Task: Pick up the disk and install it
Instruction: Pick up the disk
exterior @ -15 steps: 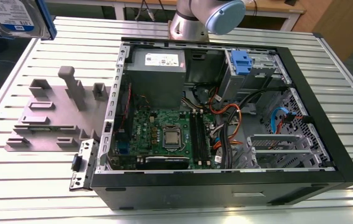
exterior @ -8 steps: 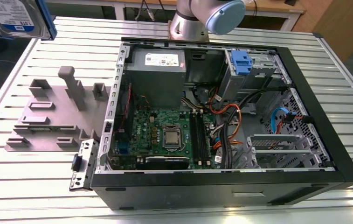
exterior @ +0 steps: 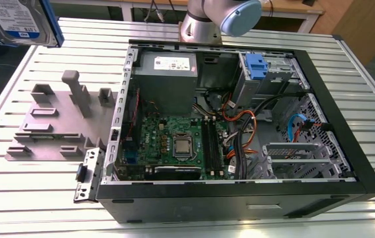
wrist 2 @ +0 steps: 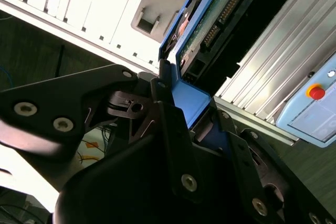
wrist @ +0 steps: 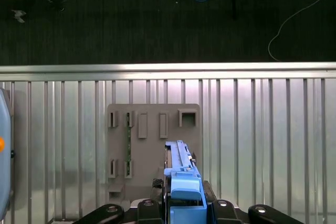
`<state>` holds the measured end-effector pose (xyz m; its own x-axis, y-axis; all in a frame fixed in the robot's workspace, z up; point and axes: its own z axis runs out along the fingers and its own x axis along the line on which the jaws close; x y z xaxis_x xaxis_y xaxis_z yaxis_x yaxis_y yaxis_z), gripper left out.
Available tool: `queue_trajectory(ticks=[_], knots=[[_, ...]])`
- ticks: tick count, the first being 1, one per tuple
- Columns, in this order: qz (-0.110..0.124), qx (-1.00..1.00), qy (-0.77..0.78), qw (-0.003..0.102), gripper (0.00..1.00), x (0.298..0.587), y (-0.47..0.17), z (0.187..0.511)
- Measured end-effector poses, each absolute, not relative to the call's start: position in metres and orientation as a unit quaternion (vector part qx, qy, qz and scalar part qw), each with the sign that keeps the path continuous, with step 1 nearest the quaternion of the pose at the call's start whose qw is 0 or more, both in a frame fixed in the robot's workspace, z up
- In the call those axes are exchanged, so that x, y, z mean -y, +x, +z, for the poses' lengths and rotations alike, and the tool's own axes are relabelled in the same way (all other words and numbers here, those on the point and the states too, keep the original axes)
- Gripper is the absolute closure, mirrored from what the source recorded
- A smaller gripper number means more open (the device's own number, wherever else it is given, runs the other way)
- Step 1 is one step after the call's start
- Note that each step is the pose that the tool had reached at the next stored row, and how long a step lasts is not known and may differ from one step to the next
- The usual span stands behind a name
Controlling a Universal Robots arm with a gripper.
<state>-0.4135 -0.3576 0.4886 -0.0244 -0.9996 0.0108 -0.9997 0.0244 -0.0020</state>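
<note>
My black pincer (wrist 2: pixel 191 107) is clamped on the blue plastic bracket (wrist: pixel 185 190) framing the flat rectangular silver-grey disk with a white and blue label (exterior: pixel 21 22). I hold the disk in the air above the slatted metal worktop (exterior: pixel 35 198). It hangs at the exterior view's far left, well apart from the open black computer case (exterior: pixel 194 201). A grey moulded holder plate (wrist: pixel 152 145) lies on the worktop.

blue-bracketed silver disk (exterior: pixel 19 20), label showing, aloft, tilted
</note>
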Motion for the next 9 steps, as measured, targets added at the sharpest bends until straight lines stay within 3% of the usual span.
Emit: queue_trajectory(ticks=[9], knots=[[0.005, 0.716, 0.698, 0.003, 0.64, 0.3599, -0.4130, 0.4885]])
